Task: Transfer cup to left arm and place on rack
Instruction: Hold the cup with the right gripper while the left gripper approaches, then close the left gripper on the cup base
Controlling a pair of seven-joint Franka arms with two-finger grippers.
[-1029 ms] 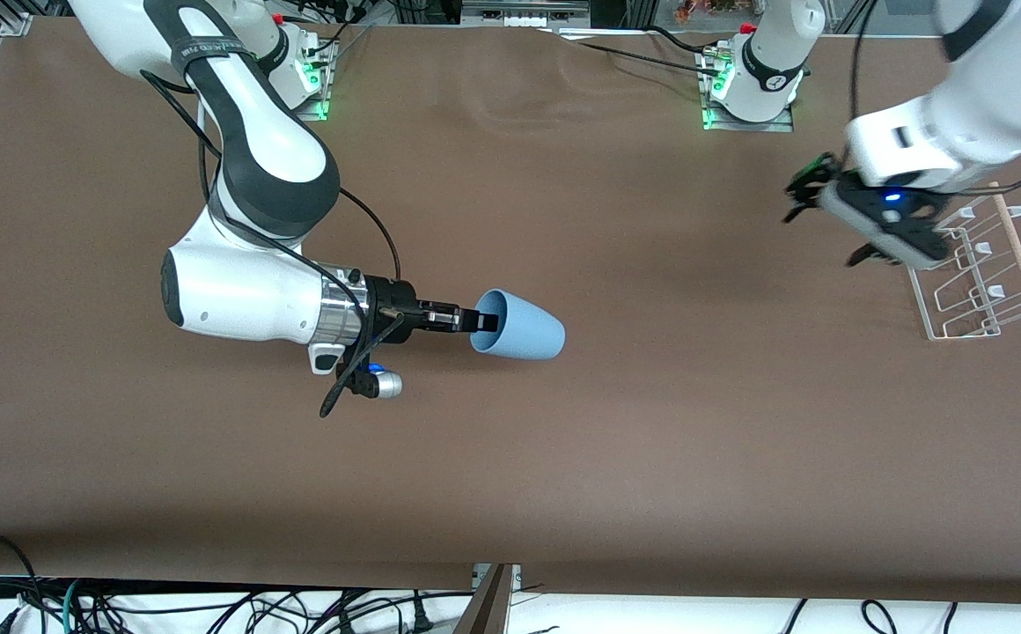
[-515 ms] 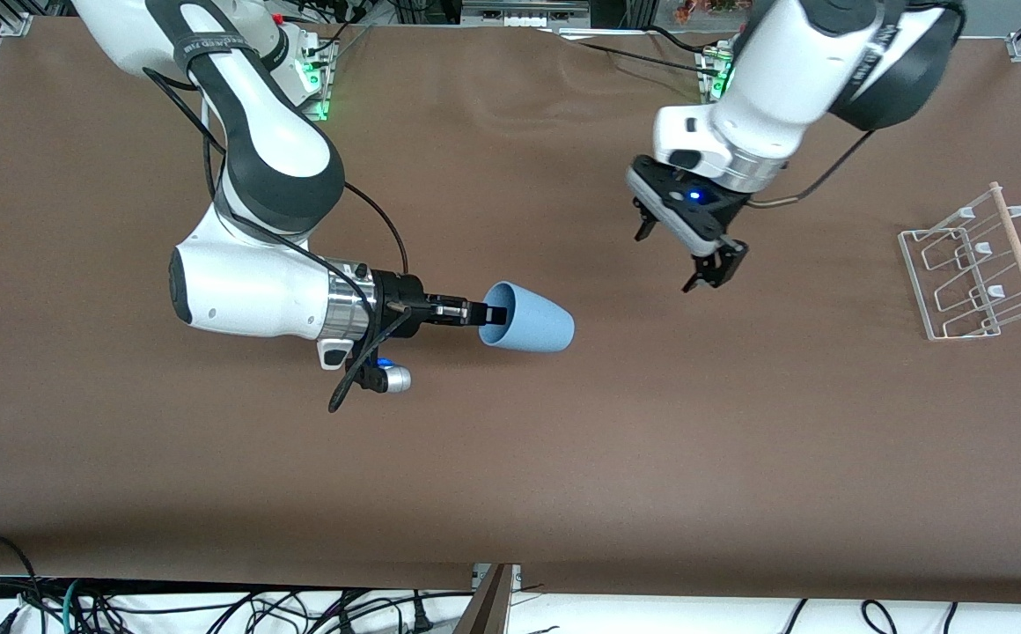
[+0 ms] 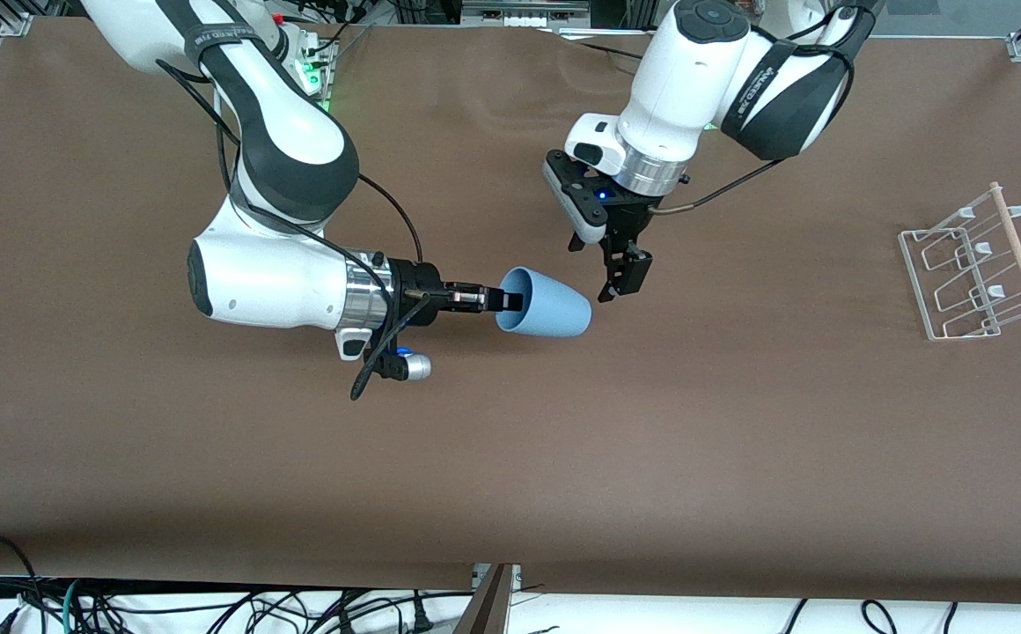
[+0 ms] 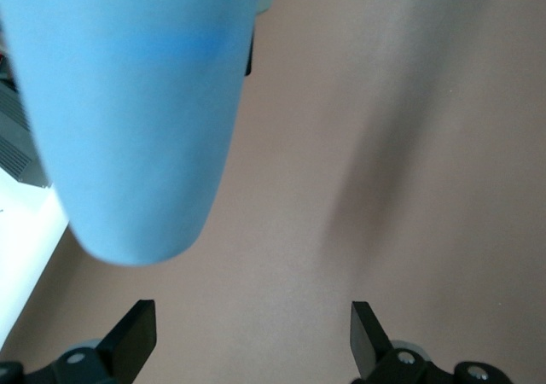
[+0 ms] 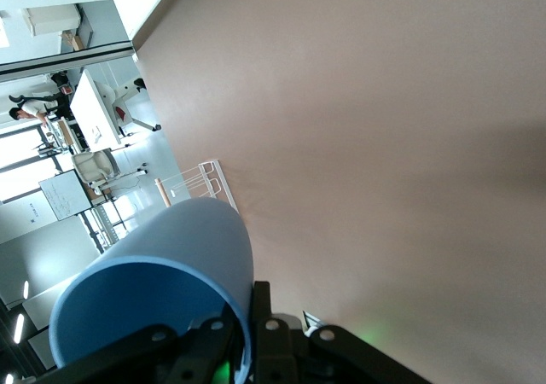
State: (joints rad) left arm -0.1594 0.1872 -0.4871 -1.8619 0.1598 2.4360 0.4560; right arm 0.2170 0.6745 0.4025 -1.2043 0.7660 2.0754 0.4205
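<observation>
Gripping cup [image 3: 546, 304] rim, right tool [image 3: 510, 301]

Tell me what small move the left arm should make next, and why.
Probably ease the left gripper sideways until its open jaws straddle the cup's closed end. The right gripper holds the cup by its rim, lying sideways above the table, and in the left wrist view the cup sits off to one side of the jaws, not between them.

Cup [image 3: 546, 305] between claws; rack [image 3: 977, 262] toward left-arm end
</observation>
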